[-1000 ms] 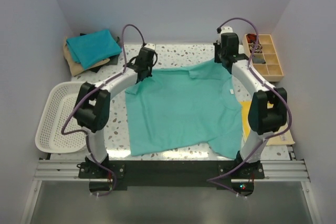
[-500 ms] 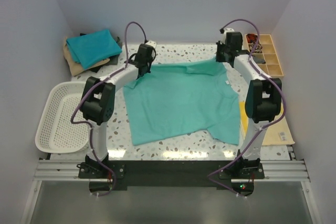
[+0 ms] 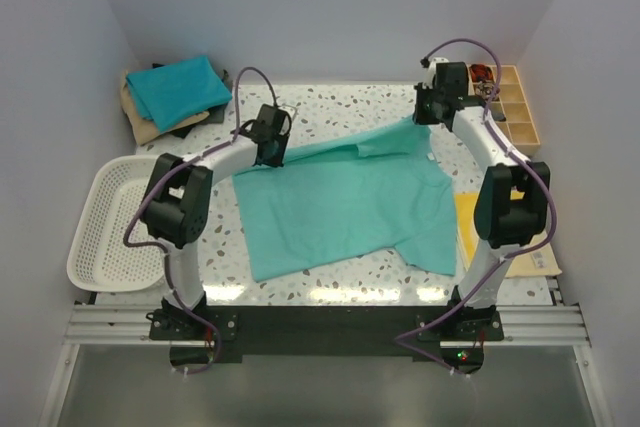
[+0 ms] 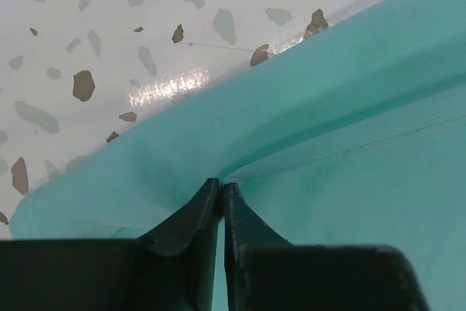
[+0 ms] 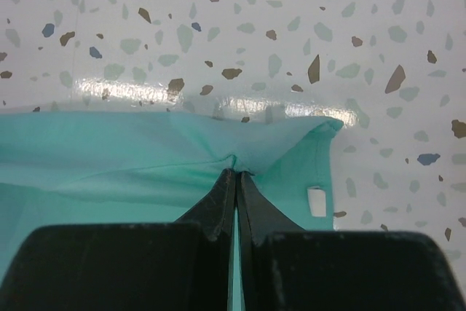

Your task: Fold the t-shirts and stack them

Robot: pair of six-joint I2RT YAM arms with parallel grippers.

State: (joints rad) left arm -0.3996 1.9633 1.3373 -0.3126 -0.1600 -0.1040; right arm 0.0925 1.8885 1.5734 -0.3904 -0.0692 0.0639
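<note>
Four shirts counted: one green shirt (image 3: pixel 340 202) lies spread mid-table, its far edge pinched at two spots, the left gripper (image 4: pixel 220 183) with jaws nearly together on a fold, the right gripper (image 5: pixel 237 172) clamped tight on another. Three lie folded in the far-left corner: blue shirt (image 3: pixel 178 87) atop tan shirt (image 3: pixel 140 125) and dark shirt (image 3: pixel 195 127). One basket (image 3: pixel 95 247) stands left, one divided tray (image 3: pixel 510 112) far right, and a yellow sheet (image 3: pixel 468 222) and tan sheet (image 3: pixel 530 257) lie at the right hem. Small white tag (image 5: pixel 317 200), unreadable.

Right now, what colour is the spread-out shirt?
The t-shirt is light sea-green; top external view shows it best.
</note>
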